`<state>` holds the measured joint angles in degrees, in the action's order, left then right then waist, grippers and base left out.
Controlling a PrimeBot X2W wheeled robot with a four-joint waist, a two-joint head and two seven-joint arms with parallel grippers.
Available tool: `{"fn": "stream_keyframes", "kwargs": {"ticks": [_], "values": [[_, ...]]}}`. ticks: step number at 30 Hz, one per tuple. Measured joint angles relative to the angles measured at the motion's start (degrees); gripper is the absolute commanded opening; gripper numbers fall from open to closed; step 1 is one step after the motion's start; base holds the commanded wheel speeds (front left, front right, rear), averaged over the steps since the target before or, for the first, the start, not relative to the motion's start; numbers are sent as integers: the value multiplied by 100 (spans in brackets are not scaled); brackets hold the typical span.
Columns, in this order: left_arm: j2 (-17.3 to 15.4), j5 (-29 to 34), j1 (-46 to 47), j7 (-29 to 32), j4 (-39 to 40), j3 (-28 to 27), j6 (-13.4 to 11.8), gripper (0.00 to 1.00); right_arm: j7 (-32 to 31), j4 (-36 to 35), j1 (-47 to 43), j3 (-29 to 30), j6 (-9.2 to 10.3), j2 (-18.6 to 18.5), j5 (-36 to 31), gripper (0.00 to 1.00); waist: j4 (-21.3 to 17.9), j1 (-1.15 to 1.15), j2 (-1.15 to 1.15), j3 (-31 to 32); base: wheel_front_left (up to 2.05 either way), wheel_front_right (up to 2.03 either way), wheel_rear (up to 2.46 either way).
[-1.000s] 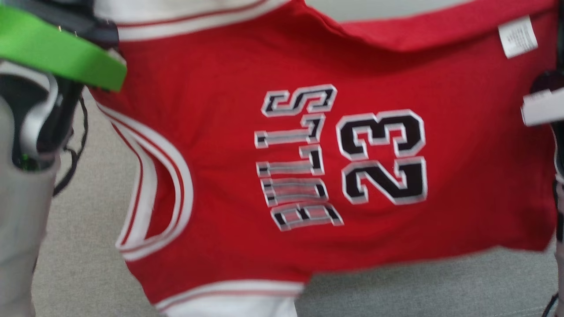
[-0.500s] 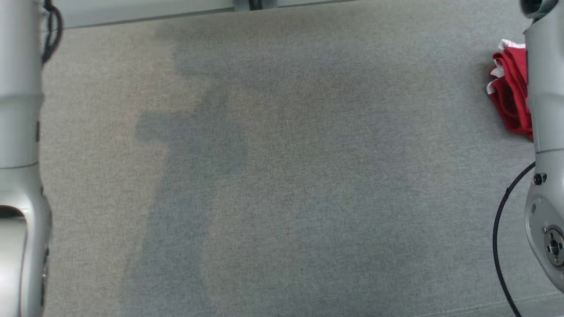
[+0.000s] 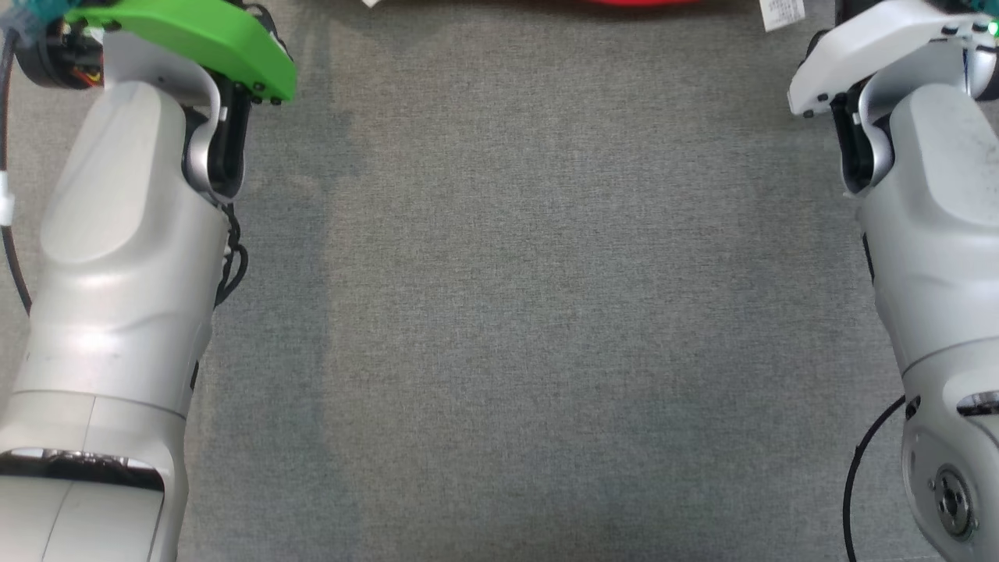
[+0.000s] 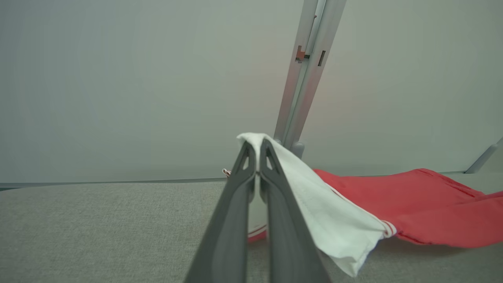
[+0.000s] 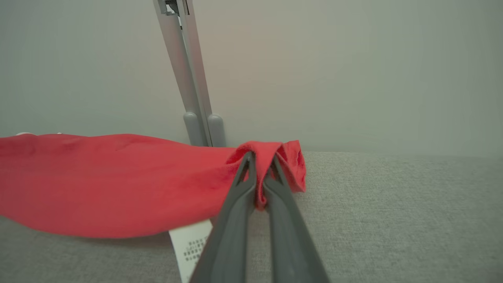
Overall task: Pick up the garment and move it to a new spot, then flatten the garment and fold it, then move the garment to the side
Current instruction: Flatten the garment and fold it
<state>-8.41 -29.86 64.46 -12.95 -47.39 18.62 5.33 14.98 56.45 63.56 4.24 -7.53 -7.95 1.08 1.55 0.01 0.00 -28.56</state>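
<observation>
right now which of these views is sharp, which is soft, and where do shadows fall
Head view: sharp, weave of the table crisp, a faint shadow band down its left part. Left wrist view: the left gripper blurs toward the bottom edge. Right wrist view: the jersey casts a thin shadow beneath, its label too soft to read.

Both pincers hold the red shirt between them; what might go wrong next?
The left pincer grips the white hem near its edge, which may slip free. The right pincer pinches a bunched red corner, so the shirt may land creased on the table.
</observation>
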Motion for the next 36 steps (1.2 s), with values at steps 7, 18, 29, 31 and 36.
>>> {"fn": "stream_keyframes", "kwargs": {"ticks": [7, 18, 29, 31, 36], "values": [[-159, -302, -936, -175, 544, -230, 121, 0, 2, -954, -1105, -163, 0, 57, 859, 0, 82, 0, 0, 91, 0, 0, 0], [-68, -411, -3757, -201, 2186, -527, -41, 0, 7, -2471, -3335, -252, 0, 151, 1648, 0, -7, -1, 0, 1020, 0, 0, 0], [37, -404, -6352, -43, 3945, -328, -594, 0, 7, -3723, -5670, -13, 0, 272, 1900, 0, 48, -2, 0, 2248, 0, 0, 0], [-30, -389, -6655, 67, 4308, -328, -713, 0, 7, -3895, -6016, 2, 0, 309, 1945, 0, 73, -2, 0, 2443, 0, 0, 0], [-268, -267, -7270, 436, 5124, -243, -968, 0, -54, -4352, -6752, 27, 0, 378, 1996, 0, 157, -2, 0, 2837, 0, 0, 0]]}}
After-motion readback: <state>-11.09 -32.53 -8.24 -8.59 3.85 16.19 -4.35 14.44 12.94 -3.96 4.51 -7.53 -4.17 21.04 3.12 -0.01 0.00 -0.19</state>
